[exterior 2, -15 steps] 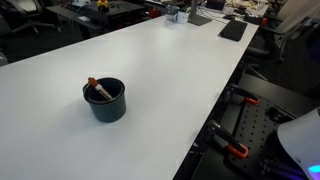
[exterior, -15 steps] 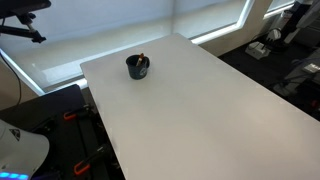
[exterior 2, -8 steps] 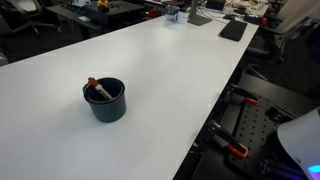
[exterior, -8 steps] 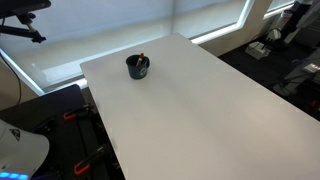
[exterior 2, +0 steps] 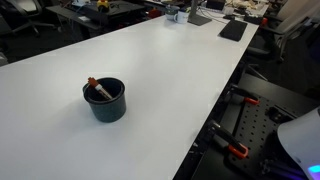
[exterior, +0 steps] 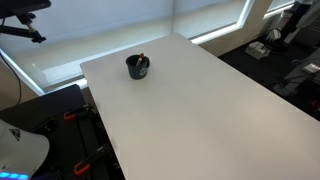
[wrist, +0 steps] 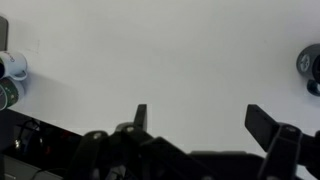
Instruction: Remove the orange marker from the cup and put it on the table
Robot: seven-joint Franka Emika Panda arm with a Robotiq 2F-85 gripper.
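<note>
Open table (exterior: 200, 110) on every side of the lone cup (exterior: 137, 69).

The table (exterior: 200, 100) is plain white, with no pattern, in both exterior views. The cup (exterior 2: 106, 102) is dark, near black (its wall looks faintly bluish). The orange marker (exterior 2: 98, 90) is orange-red with a darker end. The gripper (wrist: 200, 115) is black in the wrist view. The clamps (exterior 2: 237, 152) show orange handles on a black frame (exterior 2: 262, 130).

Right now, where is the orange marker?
The orange marker leans inside the black cup, one end poking above the rim, in both exterior views. The cup stands near one end of the white table.
</note>
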